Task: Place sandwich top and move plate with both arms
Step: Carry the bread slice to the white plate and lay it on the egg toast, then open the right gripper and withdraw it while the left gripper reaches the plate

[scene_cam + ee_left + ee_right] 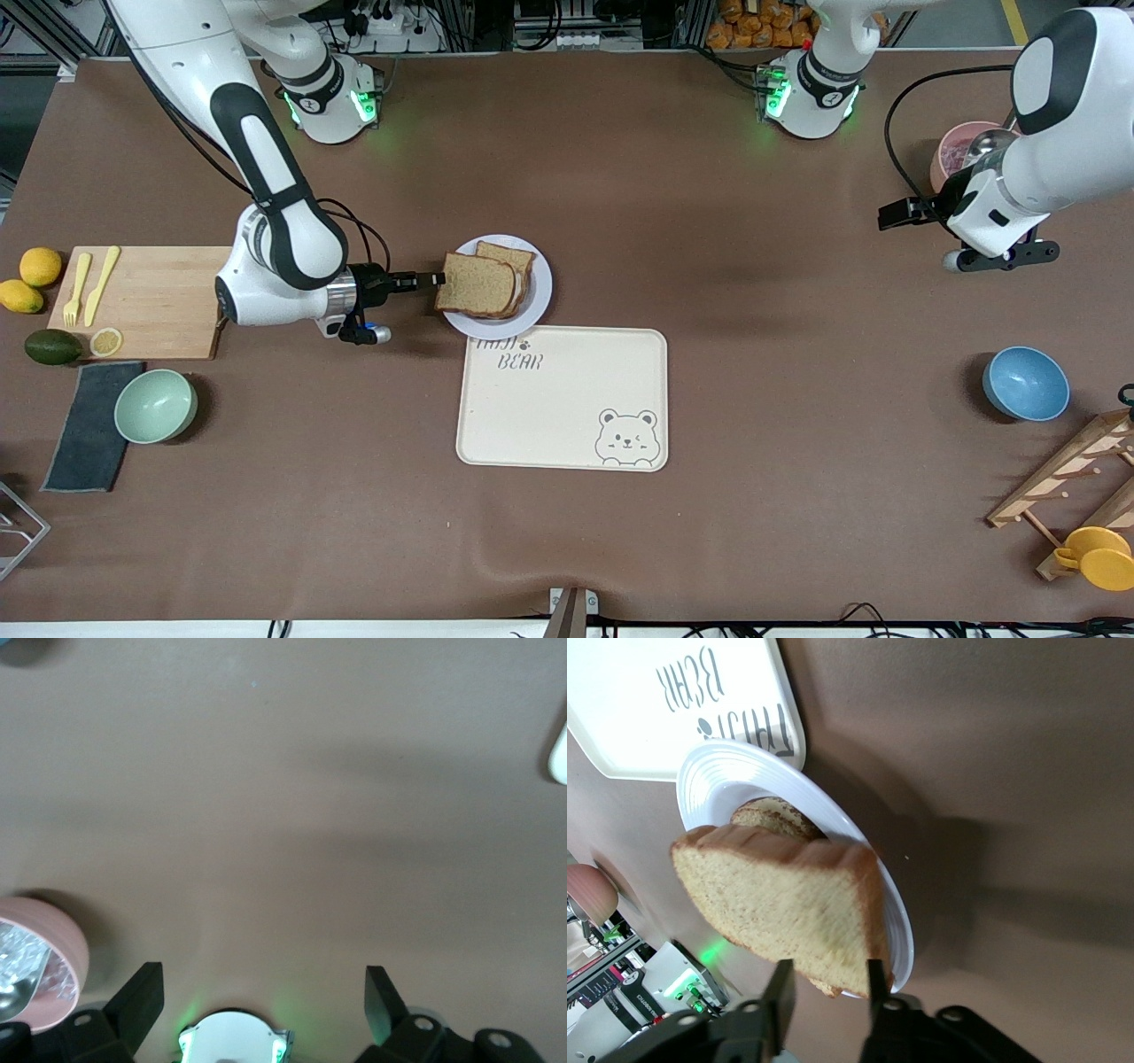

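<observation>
Front view: right hand [436, 280] letting go of plain brown wholegrain bread slice [476, 285], just over small round pale plate [539, 288], onto lower slice; left hand [264, 992] released, waiting aside.

Lower bread slice [512, 259] — mostly hidden under the sandwich top [477, 285].

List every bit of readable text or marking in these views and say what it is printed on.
"BEAR": on the cream tray, beside the plate, with a bear drawing in the tray's corner.
The line above "BEAR": partly covered by the plate in the front view; the right wrist view shows it stylised and upside down, not surely readable.
Markings on the arm bases: too small to read.
No other text visible.
</observation>
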You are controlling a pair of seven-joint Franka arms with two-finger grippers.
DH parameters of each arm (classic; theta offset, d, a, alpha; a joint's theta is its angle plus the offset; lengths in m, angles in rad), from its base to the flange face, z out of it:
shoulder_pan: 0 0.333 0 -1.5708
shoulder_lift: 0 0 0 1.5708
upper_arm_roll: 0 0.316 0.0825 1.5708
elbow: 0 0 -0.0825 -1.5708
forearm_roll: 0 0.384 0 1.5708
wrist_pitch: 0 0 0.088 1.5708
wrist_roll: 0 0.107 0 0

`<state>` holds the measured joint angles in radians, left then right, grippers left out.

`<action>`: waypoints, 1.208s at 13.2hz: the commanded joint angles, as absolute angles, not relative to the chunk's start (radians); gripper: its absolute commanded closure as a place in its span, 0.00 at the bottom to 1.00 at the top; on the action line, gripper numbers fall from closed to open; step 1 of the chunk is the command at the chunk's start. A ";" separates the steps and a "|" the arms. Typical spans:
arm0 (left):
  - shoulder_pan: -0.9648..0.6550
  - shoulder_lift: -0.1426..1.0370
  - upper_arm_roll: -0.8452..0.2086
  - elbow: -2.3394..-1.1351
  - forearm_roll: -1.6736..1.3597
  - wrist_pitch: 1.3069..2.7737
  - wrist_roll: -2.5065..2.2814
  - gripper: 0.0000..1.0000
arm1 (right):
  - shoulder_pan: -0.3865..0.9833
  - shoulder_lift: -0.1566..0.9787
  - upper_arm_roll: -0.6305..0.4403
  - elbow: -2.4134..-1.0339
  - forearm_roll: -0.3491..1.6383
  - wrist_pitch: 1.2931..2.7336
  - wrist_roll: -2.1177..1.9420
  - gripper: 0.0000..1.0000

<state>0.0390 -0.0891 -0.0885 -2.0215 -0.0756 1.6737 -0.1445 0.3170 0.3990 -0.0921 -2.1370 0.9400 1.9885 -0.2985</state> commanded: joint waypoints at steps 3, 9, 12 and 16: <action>0.029 -0.037 -0.152 -1.931 -0.117 1.683 -0.158 0.00 | 0.305 0.348 -0.106 -2.128 0.945 1.985 -0.246 0.00; 0.029 0.035 -0.173 -1.917 -0.274 1.684 -0.175 0.00 | 0.304 0.322 -0.244 -2.007 0.659 1.985 -0.229 0.00; 0.000 0.142 -0.195 -1.922 -0.471 1.748 -0.175 0.00 | 0.305 0.281 -0.316 -1.938 0.464 1.974 -0.230 0.00; -0.113 0.261 -0.207 -1.951 -0.619 1.932 -0.178 0.00 | 0.373 0.198 -0.452 -1.927 0.350 1.939 -0.229 0.00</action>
